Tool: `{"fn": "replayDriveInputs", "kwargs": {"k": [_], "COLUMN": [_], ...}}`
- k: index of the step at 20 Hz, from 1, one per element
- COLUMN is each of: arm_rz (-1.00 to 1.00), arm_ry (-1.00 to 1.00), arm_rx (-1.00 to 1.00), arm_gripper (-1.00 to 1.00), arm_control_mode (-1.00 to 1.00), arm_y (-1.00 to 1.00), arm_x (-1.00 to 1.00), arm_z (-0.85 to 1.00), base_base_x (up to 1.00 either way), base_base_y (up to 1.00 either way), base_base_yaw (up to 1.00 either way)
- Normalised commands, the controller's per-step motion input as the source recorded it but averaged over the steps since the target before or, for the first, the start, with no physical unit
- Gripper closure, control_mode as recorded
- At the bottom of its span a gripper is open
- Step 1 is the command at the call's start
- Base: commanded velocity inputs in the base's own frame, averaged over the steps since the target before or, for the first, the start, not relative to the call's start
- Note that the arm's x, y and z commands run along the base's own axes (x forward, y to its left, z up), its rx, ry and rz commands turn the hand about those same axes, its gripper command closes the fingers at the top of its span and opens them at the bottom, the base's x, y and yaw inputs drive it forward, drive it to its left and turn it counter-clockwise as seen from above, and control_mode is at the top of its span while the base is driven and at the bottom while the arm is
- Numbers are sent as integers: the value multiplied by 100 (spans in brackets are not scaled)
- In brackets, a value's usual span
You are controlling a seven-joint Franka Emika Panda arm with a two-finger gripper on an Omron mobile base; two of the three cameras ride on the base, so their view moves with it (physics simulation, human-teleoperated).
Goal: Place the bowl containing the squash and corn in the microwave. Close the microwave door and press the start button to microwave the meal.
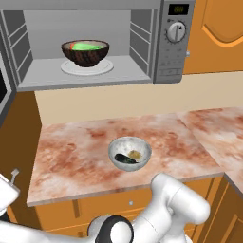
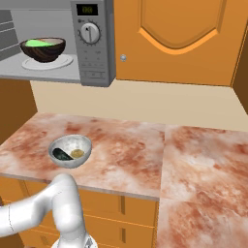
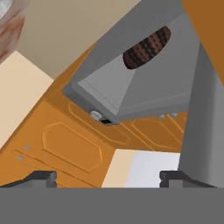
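Observation:
The dark brown bowl [image 1: 85, 52] sits on the white turntable plate [image 1: 105, 69] inside the open microwave [image 1: 90, 78]. In it lie the bright green corn [image 1: 88, 47] and a sliver of orange squash [image 1: 71, 46]. The right base view shows the bowl [image 2: 42, 50] with the corn [image 2: 38, 42] too. The microwave door [image 1: 3, 90] stands swung open at the far left. My gripper [image 3: 108, 177] is low and looks up at the microwave's underside; its jaws are open and empty. The bowl [image 3: 146, 48] shows above it.
A pale grey speckled bowl [image 1: 129, 153] with a dark green vegetable and a beige lump stands on the marbled counter [image 1: 71, 152]. The panel with the round dial [image 1: 176, 31] is right of the cavity. Orange cabinet doors [image 2: 179, 38] fill the right.

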Motion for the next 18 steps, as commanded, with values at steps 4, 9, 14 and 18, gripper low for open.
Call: {"fn": "replayDriveInputs", "kwargs": {"k": [4, 9, 14, 18], "arm_rz": [0, 0, 0, 0], "arm_ry": [4, 5, 6, 9], "arm_rx": [-6, -9, -8, -3], "arm_gripper": [-100, -100, -100, -100], "arm_control_mode": [-100, -100, -100, -100], "arm_y": [0, 8, 26, 23], "arm_x": [0, 0, 0, 0], "arm_z": [5, 4, 4, 30], "base_base_x": [0, 0, 0, 0], "base_base_y": [0, 0, 0, 0], "base_base_yaw": [0, 0, 0, 0]}}
